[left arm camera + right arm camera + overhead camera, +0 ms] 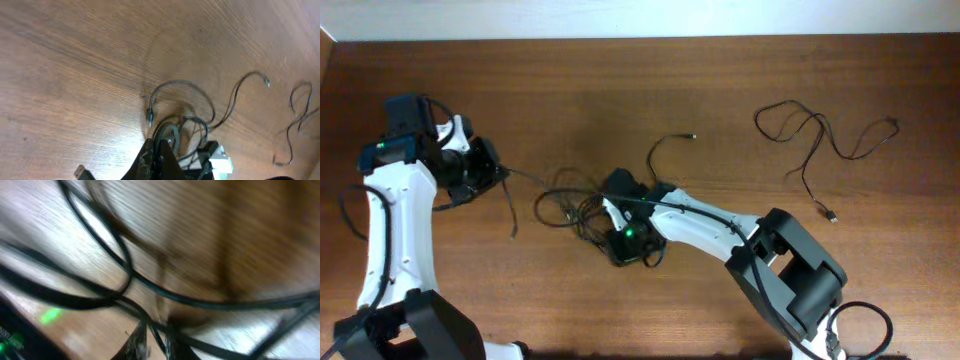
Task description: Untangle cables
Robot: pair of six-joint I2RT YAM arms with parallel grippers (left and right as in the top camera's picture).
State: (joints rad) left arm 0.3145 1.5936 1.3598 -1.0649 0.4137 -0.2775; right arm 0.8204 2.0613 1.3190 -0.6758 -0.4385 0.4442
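Note:
A tangle of thin black cables (572, 205) lies at the table's middle. My left gripper (488, 172) is shut on one cable of the tangle; a taut strand runs from it to the right. In the left wrist view my fingers (161, 152) pinch that cable, with the tangle (186, 114) beyond and a USB plug (80, 172) beside them. My right gripper (620, 218) sits in the tangle's right side. In the blurred right wrist view its fingers (156, 340) are part open among black cables (125, 275). A separate cable (820, 135) lies loose at the far right.
The loose cable's plug (831, 216) lies at the right. One free end of the tangle (692, 136) curls toward the back. The right arm (720, 225) stretches across the table's middle. The table's back edge (640, 38) meets a white wall.

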